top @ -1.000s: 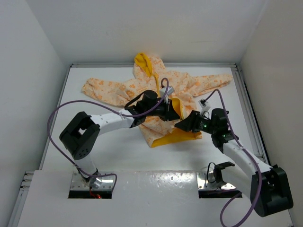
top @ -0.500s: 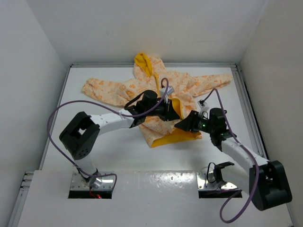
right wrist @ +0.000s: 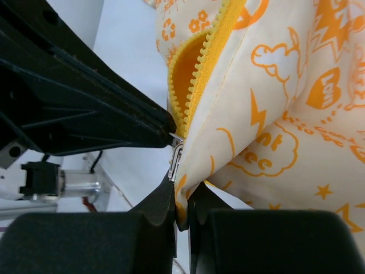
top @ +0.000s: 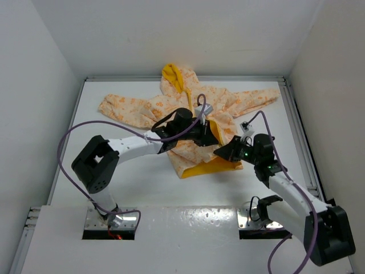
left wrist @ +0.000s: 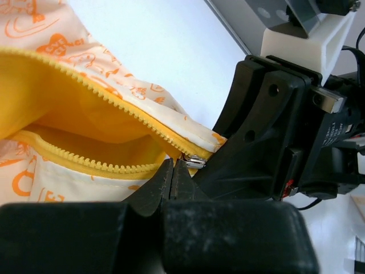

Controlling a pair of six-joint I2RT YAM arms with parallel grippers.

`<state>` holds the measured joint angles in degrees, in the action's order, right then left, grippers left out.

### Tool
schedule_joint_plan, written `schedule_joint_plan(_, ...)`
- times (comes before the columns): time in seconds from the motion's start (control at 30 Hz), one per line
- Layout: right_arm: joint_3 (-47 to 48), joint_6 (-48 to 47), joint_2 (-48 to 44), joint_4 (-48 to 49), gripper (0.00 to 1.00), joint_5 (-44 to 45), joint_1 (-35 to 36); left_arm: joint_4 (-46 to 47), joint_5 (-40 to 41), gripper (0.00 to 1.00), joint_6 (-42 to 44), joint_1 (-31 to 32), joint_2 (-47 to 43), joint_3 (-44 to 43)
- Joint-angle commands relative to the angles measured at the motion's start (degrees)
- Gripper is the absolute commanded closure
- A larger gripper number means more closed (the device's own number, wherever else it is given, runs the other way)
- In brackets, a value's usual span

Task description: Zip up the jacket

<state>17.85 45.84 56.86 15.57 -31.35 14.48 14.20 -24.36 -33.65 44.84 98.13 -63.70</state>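
The zipping has barely begun, by my reading. The small hooded jacket [top: 242,101] of cream fabric with orange prints and a yellow lining lies spread on its back. Its hood points to 12 o'clock, one sleeve reaches toward 10 and the other toward 2, and the hem is at 6. The front gapes open and shows the lining. In the left wrist view the two rows of the toothed yellow zipper [left wrist: 108,98] run apart and meet only at the small silver metal slider [left wrist: 195,162], which sits at the bottom of the track. The whole run up to the collar is left to do.

Both arms meet at the hem corner, about 5 o'clock on the garment. The right gripper [right wrist: 181,201] has its fingers pressed together on the cream hem just below the slider, with fabric pinched between them. The left gripper [left wrist: 172,174] is fully closed too, with its tips right beside the slider. Whether it has the pull tab or only cloth is hard to say, since the tips hide the contact.

The jacket rests on a flat white table [top: 114,165] with a raised rim. Plain white walls [top: 171,34] box it in at 9, 12 and 3 o'clock. A purple cable [top: 74,134] loops off each arm.
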Motion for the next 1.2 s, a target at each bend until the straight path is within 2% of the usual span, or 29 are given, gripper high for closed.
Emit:
schedule_joint_plan(0.0,-1.4,-6.1,-8.2,-4.0,1.0,-0.4,-0.3,-6.2,10.9,1.0,7.3,-1.2,-1.6,-1.5)
schedule_joint_plan(0.13,-4.0,-8.8,-12.9,-8.8,1.0,-0.6,0.5,-6.2,13.7,1.0,11.3,-2.4,-1.6,-2.0)
schedule_joint_plan(0.47,-5.5,-13.8,-20.7,-14.6,1.0,-2.7,0.2,-4.8,12.7,1.0,16.9,-7.7,-1.1,-2.0)
schedule_joint_plan(0.6,-5.8,-18.2,-24.5,-22.3,1.0,-3.1,0.2,-3.7,14.1,1.0,20.5,-9.9,-0.6,-2.6)
schedule_joint_plan(0.83,-5.1,-22.7,-32.2,-35.1,1.0,1.9,-2.1,-4.9,20.6,1.0,27.6,-16.9,2.9,-7.5)
schedule_joint_plan(0.97,-3.3,-23.0,-34.1,-38.4,1.0,6.8,-2.8,-7.1,22.6,1.0,32.0,-21.6,4.8,-11.3)
schedule_joint_plan(1.17,-1.9,-23.3,-37.0,-43.5,1.0,11.2,-6.1,-5.3,25.1,1.0,37.9,-28.0,10.1,-17.1)
